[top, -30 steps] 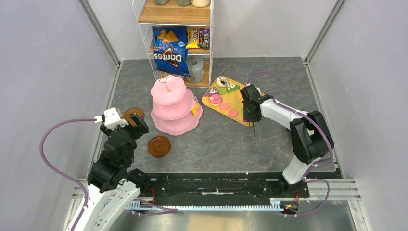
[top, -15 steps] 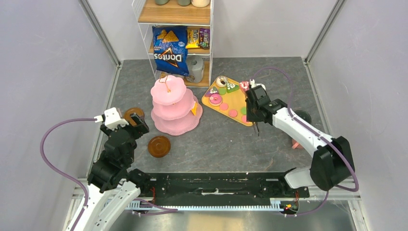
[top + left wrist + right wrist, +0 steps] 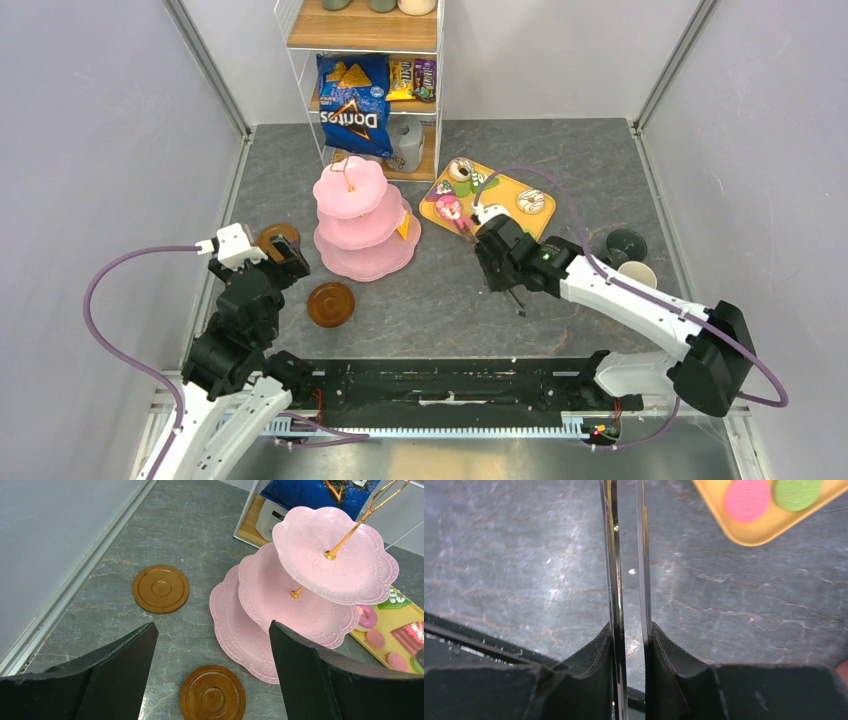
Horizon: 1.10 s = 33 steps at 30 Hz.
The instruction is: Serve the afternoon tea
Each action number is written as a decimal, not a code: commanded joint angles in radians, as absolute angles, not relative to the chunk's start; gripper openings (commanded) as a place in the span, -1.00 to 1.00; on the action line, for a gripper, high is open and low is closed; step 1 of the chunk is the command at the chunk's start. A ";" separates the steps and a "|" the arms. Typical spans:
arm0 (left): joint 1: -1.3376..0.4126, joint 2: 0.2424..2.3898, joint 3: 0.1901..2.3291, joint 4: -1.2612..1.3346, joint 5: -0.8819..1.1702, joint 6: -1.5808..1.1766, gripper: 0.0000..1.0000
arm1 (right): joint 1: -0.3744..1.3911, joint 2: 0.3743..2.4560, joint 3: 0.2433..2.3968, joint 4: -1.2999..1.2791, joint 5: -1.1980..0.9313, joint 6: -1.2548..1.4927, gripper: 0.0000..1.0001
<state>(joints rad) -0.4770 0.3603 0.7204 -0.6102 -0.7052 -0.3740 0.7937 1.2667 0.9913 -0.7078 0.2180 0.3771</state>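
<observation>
At the near left of the table, the left gripper hangs with its jaws spread wide and nothing in them. I'd guess it is poised over the brown saucers to set places once the mugs come across. One saucer lies close to the left edge. The other saucer is nearer us, just beside the pink stand, which stands left of centre.

The left wrist view shows the tiers bare from its side. Only the overhead view catches a yellow wedge on the stand's right rim.

Right of the stand, towards the far edge, the yellow tray holds the donuts and macarons. The right gripper hovers off the tray's near corner, pinched down on the metal tongs. Its wrist camera shows the blades squeezed almost together, but the tips run out of that picture. Overhead they blur against a pink donut, so I cannot tell whether they carry a sweet.

The dark-green mug and pale pink mug wait by the right edge.
</observation>
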 commanded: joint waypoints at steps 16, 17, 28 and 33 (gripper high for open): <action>-0.467 0.370 0.721 -0.580 -0.728 -0.391 0.80 | 1.168 1.616 1.151 -0.385 0.242 0.414 -0.54; -0.467 0.369 0.719 -0.580 -0.729 -0.391 0.80 | 1.171 1.635 1.168 -0.365 0.246 0.414 -0.54; -0.467 0.364 0.721 -0.577 -0.721 -0.393 0.81 | 1.173 1.844 1.325 -0.267 0.243 0.404 -0.53; -0.465 0.362 0.720 -0.577 -0.721 -0.393 0.80 | 1.173 1.920 1.373 -0.241 0.278 0.388 -0.53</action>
<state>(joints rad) -0.4725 0.3618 0.7200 -0.6106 -0.7052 -0.3740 1.1736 1.8751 1.3022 -0.3065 0.2272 0.4080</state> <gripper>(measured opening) 0.905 0.327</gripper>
